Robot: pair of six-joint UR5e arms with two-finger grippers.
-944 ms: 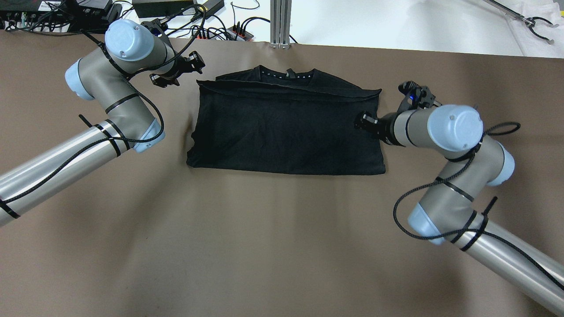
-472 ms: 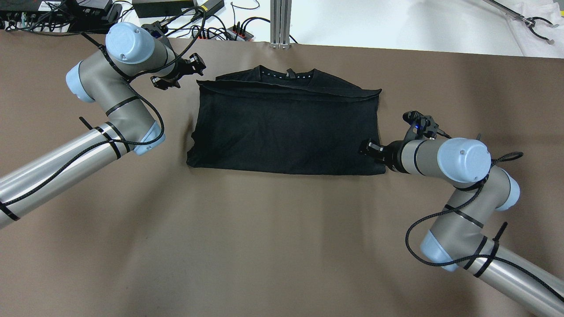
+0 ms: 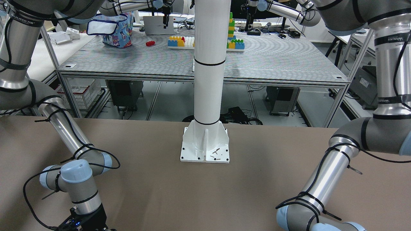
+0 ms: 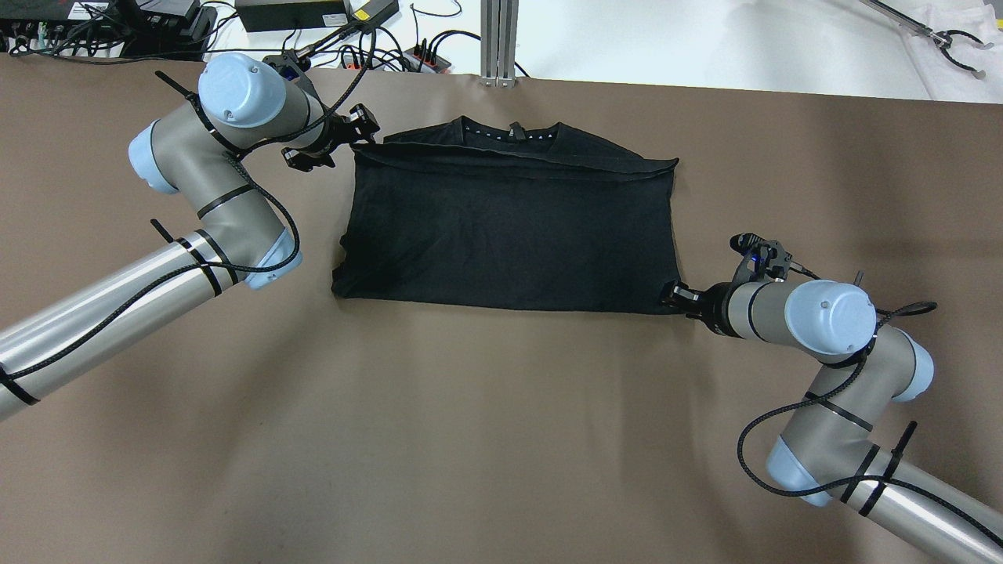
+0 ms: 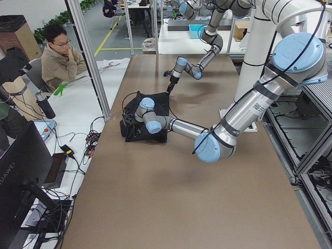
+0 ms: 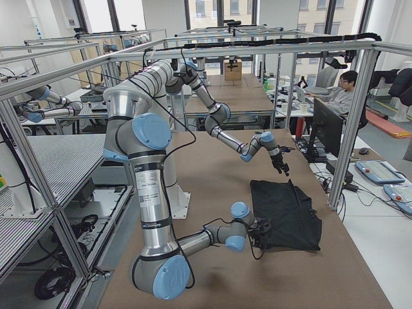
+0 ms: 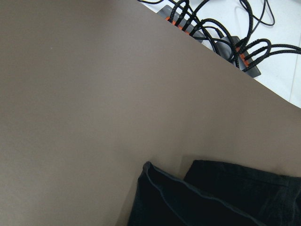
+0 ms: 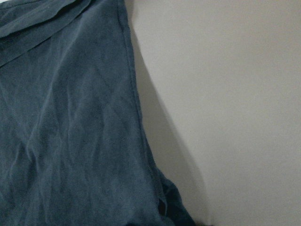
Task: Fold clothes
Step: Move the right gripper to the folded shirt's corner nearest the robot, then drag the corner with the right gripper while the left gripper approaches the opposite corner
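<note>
A black T-shirt (image 4: 509, 227) lies folded in a rectangle on the brown table, collar at the far edge. It also shows in the exterior left view (image 5: 150, 124) and the exterior right view (image 6: 286, 206). My left gripper (image 4: 333, 141) is at the shirt's far-left corner, fingers spread; that corner shows in the left wrist view (image 7: 197, 197). My right gripper (image 4: 680, 299) is low at the shirt's near-right corner and looks open. The right wrist view shows the shirt's right edge (image 8: 70, 132). Neither wrist view shows fingers.
Cables and power strips (image 4: 368, 47) lie just past the table's far edge, behind my left gripper. A metal post (image 4: 499, 39) stands at the middle of the far edge. A person (image 5: 62, 57) sits beyond that edge. Bare brown tabletop (image 4: 486, 439) lies in front of the shirt.
My right gripper has moved along the shirt's right edge to its near corner. My left gripper has barely moved at the far-left corner. The shirt has not moved.
</note>
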